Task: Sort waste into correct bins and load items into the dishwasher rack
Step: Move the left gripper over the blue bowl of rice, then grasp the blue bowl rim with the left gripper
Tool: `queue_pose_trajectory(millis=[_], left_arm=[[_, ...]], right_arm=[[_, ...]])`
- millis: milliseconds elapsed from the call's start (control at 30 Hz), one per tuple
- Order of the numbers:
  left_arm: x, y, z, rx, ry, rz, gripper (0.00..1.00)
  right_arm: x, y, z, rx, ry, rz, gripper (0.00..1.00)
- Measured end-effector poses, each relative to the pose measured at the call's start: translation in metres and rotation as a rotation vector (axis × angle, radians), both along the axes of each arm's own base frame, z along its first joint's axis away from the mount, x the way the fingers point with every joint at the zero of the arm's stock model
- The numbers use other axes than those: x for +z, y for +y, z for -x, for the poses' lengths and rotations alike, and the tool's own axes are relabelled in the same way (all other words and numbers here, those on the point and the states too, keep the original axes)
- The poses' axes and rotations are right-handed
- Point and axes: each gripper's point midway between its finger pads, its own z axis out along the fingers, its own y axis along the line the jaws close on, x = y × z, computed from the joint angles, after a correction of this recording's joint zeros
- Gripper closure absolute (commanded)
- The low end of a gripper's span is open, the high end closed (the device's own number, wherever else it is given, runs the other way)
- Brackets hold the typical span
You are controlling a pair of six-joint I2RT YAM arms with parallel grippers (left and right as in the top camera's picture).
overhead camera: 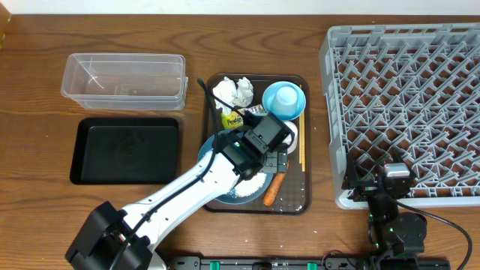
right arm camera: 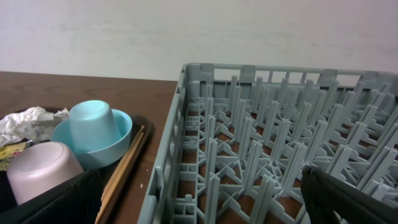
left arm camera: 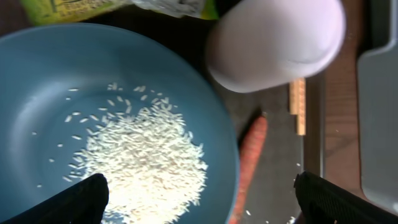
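On the brown serving tray, the large blue plate (left arm camera: 50, 87) holds loose white rice (left arm camera: 143, 162). An orange carrot (left arm camera: 249, 165) lies just right of its rim. My left gripper (left arm camera: 205, 205) hovers open low over them, its fingers straddling the rice, the plate's rim and the carrot. It holds nothing. Beyond lie a white cup (left arm camera: 277, 43), the chopsticks (left arm camera: 300, 106) and the foil wrapper (left arm camera: 93, 7). Crumpled tissues (overhead camera: 234, 91) and a small light blue bowl (overhead camera: 283, 99) with an upturned cup sit at the tray's back. My right gripper (overhead camera: 367, 184) stands open and empty at the dishwasher rack's (overhead camera: 405, 105) front left corner.
The clear tub (overhead camera: 124, 79) and the black tray (overhead camera: 127, 150) sit left of the brown serving tray (overhead camera: 306, 202), one behind the other. The rack's wall (right arm camera: 168, 168) rises right beside the chopsticks (right arm camera: 124, 168). A few rice grains lie on the tray by the carrot.
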Motion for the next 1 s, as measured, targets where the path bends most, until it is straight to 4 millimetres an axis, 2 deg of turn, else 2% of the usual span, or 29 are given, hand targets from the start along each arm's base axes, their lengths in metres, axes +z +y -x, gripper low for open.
queue_pose_trajectory(millis=[233,300,467,567,700,867,1000], left_arm=[[-0.007,-0.008,0.007,-0.035,-0.021,-0.042,0.02],[-0.014,-0.01,0.009,-0.043,-0.014,-0.064,0.07],[-0.036,-0.012,0.016,-0.066,0.018,-0.125,0.07],[-0.052,-0.01,0.019,-0.074,0.045,-0.163,0.11],[-0.065,-0.007,0.022,-0.076,0.075,-0.199,0.19],[-0.066,-0.006,0.023,-0.078,0.077,-0.206,0.38],[-0.066,-0.005,0.023,-0.075,0.077,-0.206,0.44]], right_arm=[[0.0,0.0,0.0,0.0,0.0,0.0,0.01],[0.0,0.0,0.0,0.0,0.0,0.0,0.01],[0.0,0.0,0.0,0.0,0.0,0.0,0.01],[0.0,0.0,0.0,0.0,0.0,0.0,0.01],[0.0,0.0,0.0,0.0,0.0,0.0,0.01],[0.0,0.0,0.0,0.0,0.0,0.0,0.01],[0.0,0.0,0.0,0.0,0.0,0.0,0.01]])
